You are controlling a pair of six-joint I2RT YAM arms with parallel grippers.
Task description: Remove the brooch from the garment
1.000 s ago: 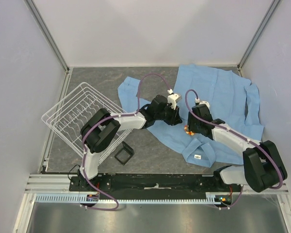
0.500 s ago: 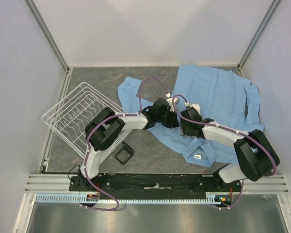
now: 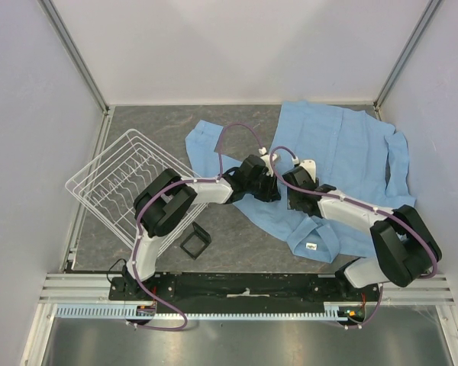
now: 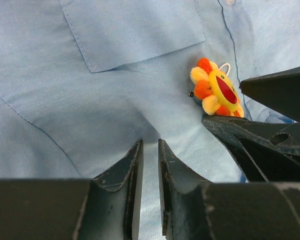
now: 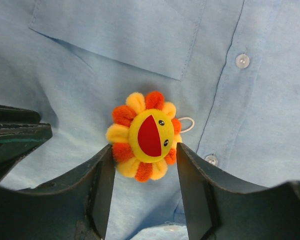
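The garment is a light blue shirt spread over the right half of the table. The brooch, an orange-yellow flower with a red centre, is pinned just below the chest pocket. My right gripper is open, its two fingertips flanking the lower petals. The brooch also shows in the left wrist view, just beyond the right gripper's fingers. My left gripper is shut on a raised fold of the garment to the brooch's left. From above, both grippers meet and hide the brooch.
A white wire rack stands at the left. A black square frame lies near the front. The shirt's collar label is at the front right, and its buttons run right of the brooch. Walls enclose three sides.
My right gripper has tilted left towards the left gripper, covering the brooch that showed from above before. The left gripper has moved down.
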